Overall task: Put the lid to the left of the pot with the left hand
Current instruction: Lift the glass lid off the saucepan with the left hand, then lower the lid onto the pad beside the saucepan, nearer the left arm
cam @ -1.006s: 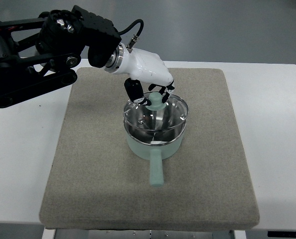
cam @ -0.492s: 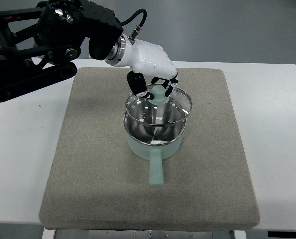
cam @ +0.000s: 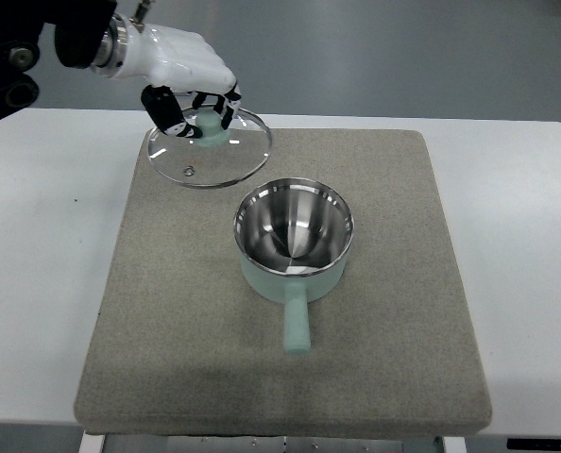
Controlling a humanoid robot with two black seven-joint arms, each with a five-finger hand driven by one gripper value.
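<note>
The left hand (cam: 194, 94) comes in from the upper left of the top view, its fingers (cam: 164, 106) pinching the pale green knob (cam: 209, 126) of the glass lid (cam: 210, 149). The lid is held by that knob at about ten o'clock from the pot (cam: 294, 241), clear of the pot's rim. It looks tilted, near edge lower, and whether that edge touches the grey mat (cam: 167, 311) cannot be told.

The step in hand, as I judge it, is setting the lid down to the pot's left. To do it well, the lid should travel toward nine o'clock of the pot and come down over the bare stretch of mat there, well apart from the pot wall so glass does not knock steel. It should be levelled before contact so the rim meets the mat all round at once. A tilted release could let it roll or slide. The knob grip should hold until the lid bears its own weight, then the fingers part straight upward.

Counted from left to right: one robot hand, one lid with one knob and one small vent hole (cam: 188, 171), one mat, one pot with one handle (cam: 296, 324) pointing to six o'clock, one white table (cam: 521, 245). The pot is open and empty. The right hand does not show.
</note>
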